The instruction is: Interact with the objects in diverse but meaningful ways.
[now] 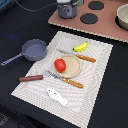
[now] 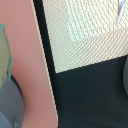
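On the beige placemat [image 1: 95,75], a red tomato [image 1: 60,64] sits on a round wooden plate [image 1: 72,64]. A yellow banana [image 1: 80,47] lies behind it. Near the mat's front edge rests a white fish-shaped piece [image 1: 56,96]. The grey long-handled frying pan [image 1: 34,50] stands on the black table at the exterior view's left, with a brown-handled utensil [image 1: 31,78] in front of it. My gripper [image 1: 67,12] hangs far behind the mat, over the stove board's edge, apart from every object. Its fingers are too blurred to read. The wrist view shows only a corner of the placemat [image 2: 85,35].
A pink toy stove board [image 1: 100,22] with black burners [image 1: 89,19] fills the back right, with a bowl [image 1: 123,17] at its far end. A knife [image 1: 82,57] and a fork [image 1: 67,80] with brown handles flank the plate. The pink board [image 2: 22,60] also shows in the wrist view.
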You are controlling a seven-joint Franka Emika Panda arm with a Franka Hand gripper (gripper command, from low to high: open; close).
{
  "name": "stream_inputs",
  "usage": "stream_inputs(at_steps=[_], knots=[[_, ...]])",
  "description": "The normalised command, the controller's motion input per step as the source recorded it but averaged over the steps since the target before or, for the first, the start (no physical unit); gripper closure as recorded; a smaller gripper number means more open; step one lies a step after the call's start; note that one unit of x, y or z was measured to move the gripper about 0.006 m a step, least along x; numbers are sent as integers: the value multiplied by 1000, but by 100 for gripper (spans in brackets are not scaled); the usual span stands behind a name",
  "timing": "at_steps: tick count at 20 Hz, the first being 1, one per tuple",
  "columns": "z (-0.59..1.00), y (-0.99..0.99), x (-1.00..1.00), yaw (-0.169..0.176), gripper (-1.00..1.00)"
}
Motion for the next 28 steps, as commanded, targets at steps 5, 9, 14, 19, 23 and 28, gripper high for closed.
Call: stream_inputs(at_steps=[5,9,14,19,23,28], knots=[[-342,-167,311,117,-100],[-235,-75,462,99,-100],[-251,-30,527,83,-100],[-410,-19,413,133,-100],[-131,-6,356,147,-100],[12,-74,314,46,-100]])
